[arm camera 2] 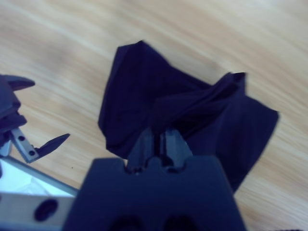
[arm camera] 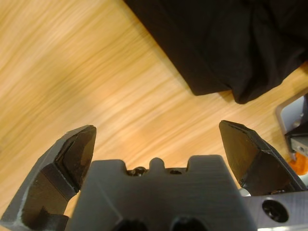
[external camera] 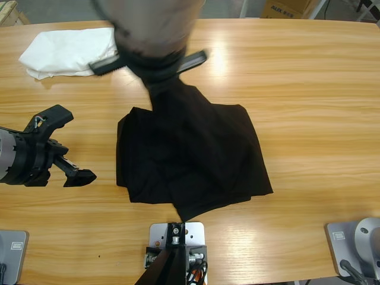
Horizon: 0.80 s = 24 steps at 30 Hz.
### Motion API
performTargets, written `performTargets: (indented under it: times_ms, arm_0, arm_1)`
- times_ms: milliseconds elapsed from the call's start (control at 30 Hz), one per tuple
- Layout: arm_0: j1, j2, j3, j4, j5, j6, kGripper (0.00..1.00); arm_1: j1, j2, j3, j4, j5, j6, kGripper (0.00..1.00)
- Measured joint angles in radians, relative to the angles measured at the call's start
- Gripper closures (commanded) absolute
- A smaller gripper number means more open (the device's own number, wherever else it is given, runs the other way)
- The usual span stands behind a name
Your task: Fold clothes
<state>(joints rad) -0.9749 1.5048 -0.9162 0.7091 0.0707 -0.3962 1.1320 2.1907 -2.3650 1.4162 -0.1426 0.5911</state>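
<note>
1. Right gripper [arm camera 2: 159,139], black jaws pressed together, pinches a raised fold of the soft black short-sleeved T-shirt [external camera: 196,154], pulling it up off the long wooden table [external camera: 309,101].
2. The rest of the shirt lies bunched mid-table.
3. Left gripper [external camera: 65,145] hovers spread wide, holding nothing, beside the shirt's edge.
4. A crumpled white garment [external camera: 68,53] lies at a far corner, apart.

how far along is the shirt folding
Partly done: the black T-shirt already lies as a rough folded block on the table. In hand: the right gripper is shut on a lifted fold. The left gripper waits open beside it. Left: lay that fold down, tidy the uneven edges.
</note>
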Motion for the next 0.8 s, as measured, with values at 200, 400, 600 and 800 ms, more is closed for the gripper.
performTargets:
  times_ms: [200,400,600,800]
  arm_0:
    - [0.008,-0.01,0.025,-0.009,0.0,-0.002,0.0]
    - [0.01,-0.01,0.031,-0.025,0.0,-0.002,0.0]
    - [0.012,-0.01,0.034,-0.046,0.0,-0.002,0.0]
    - [0.066,-0.01,0.039,-0.075,0.004,-0.002,0.15]
  arm_1:
    - [0.017,0.094,-0.068,0.006,0.094,-0.019,0.001]
    - [0.053,0.122,-0.168,0.006,0.069,-0.07,0.0]
    - [0.069,0.105,-0.203,0.012,0.056,-0.134,0.033]
    - [-0.002,-0.179,0.306,-0.175,-0.028,-0.05,0.485]
